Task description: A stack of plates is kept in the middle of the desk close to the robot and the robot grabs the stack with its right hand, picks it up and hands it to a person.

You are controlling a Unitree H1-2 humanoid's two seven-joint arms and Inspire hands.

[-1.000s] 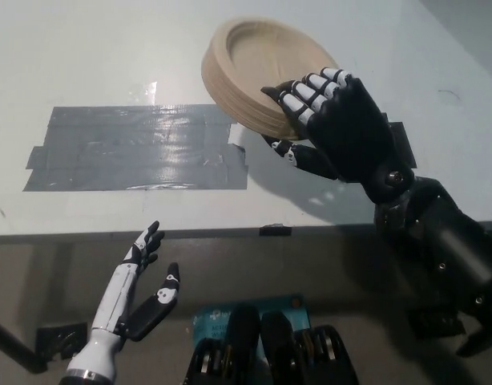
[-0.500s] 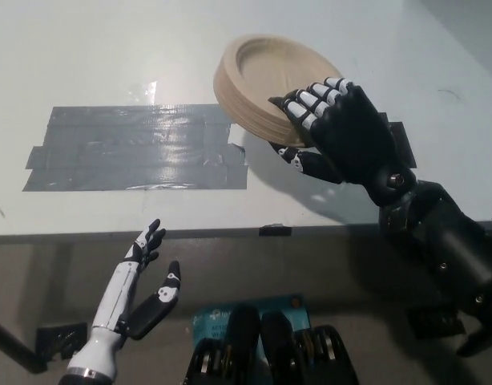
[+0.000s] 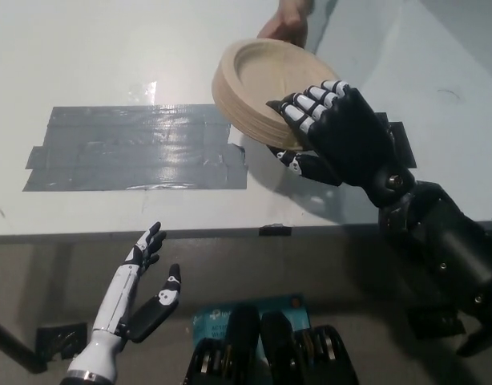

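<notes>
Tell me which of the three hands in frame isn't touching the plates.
The white left hand, open and idle below the desk edge. The black right hand grips the plates; the person's hand meets their far rim.

The black right hand (image 3: 338,132) grips the plates at two o'clock; the white left hand (image 3: 138,289) rests open at seven o'clock.

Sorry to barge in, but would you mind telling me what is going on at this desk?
The black right robot hand holds a stack of plates above the desk, gripping its near edge. A person's hand reaches in from the far side and touches the stack's far rim. The white left robot hand rests open below the desk edge.
</notes>
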